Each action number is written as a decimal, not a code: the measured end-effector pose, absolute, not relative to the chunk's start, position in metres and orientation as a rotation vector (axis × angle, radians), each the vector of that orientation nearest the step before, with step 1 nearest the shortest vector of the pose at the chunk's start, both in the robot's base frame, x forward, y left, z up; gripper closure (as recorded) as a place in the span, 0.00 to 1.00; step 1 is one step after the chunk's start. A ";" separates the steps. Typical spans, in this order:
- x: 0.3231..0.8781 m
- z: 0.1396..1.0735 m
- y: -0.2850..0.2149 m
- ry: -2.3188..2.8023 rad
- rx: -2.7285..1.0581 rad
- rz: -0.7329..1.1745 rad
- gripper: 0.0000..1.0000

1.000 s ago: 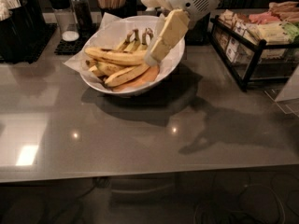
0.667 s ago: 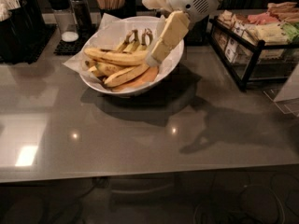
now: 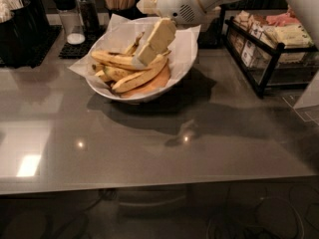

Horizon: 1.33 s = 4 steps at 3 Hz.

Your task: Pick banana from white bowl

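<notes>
Camera view: gripper (image 3: 144,55) has dropped left onto the banana (image 3: 112,59) in the bowl (image 3: 144,96), ready to grasp; it is open and holds nothing yet.

One raised view looks down across the counter (image 3: 149,148), near; gripper (image 3: 144,58) seemingly inside white bowl (image 3: 177,76).

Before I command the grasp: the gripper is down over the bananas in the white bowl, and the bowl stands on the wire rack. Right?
Not quite. The camera view shows the white bowl standing on the grey counter, not on the wire rack, which sits apart beside it. The rest holds: the gripper is down over the bananas in the bowl.
</notes>
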State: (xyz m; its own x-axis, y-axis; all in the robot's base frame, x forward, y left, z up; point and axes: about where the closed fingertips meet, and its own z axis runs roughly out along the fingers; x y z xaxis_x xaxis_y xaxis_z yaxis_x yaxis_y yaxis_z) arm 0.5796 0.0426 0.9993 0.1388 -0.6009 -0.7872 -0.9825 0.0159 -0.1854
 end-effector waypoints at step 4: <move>0.598 0.959 0.087 1.595 -1.666 0.741 0.00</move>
